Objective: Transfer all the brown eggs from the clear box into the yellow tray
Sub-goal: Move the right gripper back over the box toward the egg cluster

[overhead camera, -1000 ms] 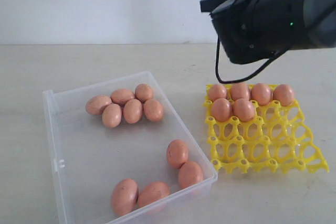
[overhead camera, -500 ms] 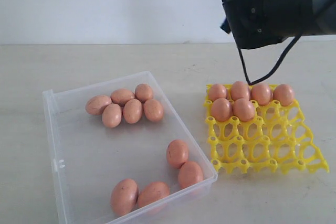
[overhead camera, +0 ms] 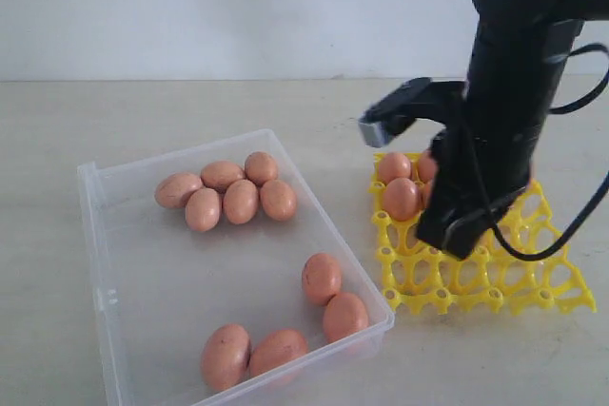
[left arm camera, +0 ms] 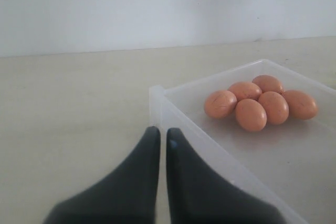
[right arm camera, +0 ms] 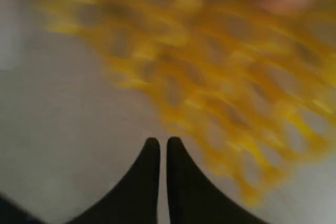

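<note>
The clear box (overhead camera: 92, 235) lies on the left of the table. It holds several brown eggs (overhead camera: 228, 192) clustered at its back and several more (overhead camera: 322, 278) near its front right corner. The yellow tray (overhead camera: 557, 280) lies to its right with eggs (overhead camera: 400, 198) in its back cups. My right arm (overhead camera: 500, 111) hangs in front of the tray and hides part of it. My right gripper (right arm camera: 163, 141) is shut and empty, above the table by the blurred tray (right arm camera: 210, 82). My left gripper (left arm camera: 163, 131) is shut and empty, close beside the box's wall (left arm camera: 157, 103), short of the egg cluster (left arm camera: 251, 114).
A pale wall (overhead camera: 190, 7) rises behind the light table (overhead camera: 314, 102). A black cable (overhead camera: 580, 216) loops from my right arm over the tray's right side. The box has a small latch tab (overhead camera: 105, 299) on its left rim.
My right arm has swung down from the top of the exterior view to hang in front of the tray, covering some of its eggs. The eggs, box and tray have not moved.
</note>
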Available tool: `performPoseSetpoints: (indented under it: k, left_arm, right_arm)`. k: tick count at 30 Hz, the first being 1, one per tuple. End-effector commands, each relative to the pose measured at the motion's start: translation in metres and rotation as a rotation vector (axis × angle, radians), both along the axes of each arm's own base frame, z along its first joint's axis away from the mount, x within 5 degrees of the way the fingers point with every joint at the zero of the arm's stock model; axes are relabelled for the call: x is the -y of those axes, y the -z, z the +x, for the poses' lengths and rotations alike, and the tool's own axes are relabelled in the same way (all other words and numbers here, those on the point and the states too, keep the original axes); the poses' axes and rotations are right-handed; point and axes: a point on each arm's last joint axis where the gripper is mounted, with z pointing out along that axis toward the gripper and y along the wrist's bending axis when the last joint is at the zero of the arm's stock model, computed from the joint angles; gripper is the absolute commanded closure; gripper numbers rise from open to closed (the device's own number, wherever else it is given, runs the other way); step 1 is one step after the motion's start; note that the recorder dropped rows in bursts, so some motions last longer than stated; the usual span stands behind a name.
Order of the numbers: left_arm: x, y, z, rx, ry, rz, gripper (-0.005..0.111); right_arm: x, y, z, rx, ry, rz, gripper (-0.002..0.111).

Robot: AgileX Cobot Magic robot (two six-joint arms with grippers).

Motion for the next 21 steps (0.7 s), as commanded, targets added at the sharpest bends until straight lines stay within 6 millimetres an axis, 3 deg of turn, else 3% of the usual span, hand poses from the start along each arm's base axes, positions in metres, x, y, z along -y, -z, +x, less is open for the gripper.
performPoseSetpoints:
  k: [1,5,7,10,16,21]
  left_arm:
    - [0.000,0.001,0.000,0.005,0.004,0.002,0.103]
    - [0.000,0.001,0.000,0.005,0.004,0.002,0.103]
    - [0.000,0.001,0.000,0.005,0.004,0.002,0.103]
    - [0.000,0.001,0.000,0.005,0.004,0.002,0.103]
    - [0.000,0.001,0.000,0.005,0.004,0.002,0.103]
    - [0.000,0.001,0.000,0.005,0.004,0.002,0.103]
  right_arm:
    - [-0.050,-0.028,-0.015,-0.009,-0.258,0.595,0.108]
    - [-0.073,-0.047,0.007,0.301,-0.226,0.883,0.108]
    - [-0.075,-0.055,0.021,0.467,-0.184,0.925,0.108]
    - [-0.071,-0.056,0.033,0.652,-0.247,0.848,0.101]
    - [-0.080,-0.053,0.029,0.664,-0.297,0.794,0.064]
    - [-0.113,-0.039,0.020,0.567,-0.119,0.817,0.064]
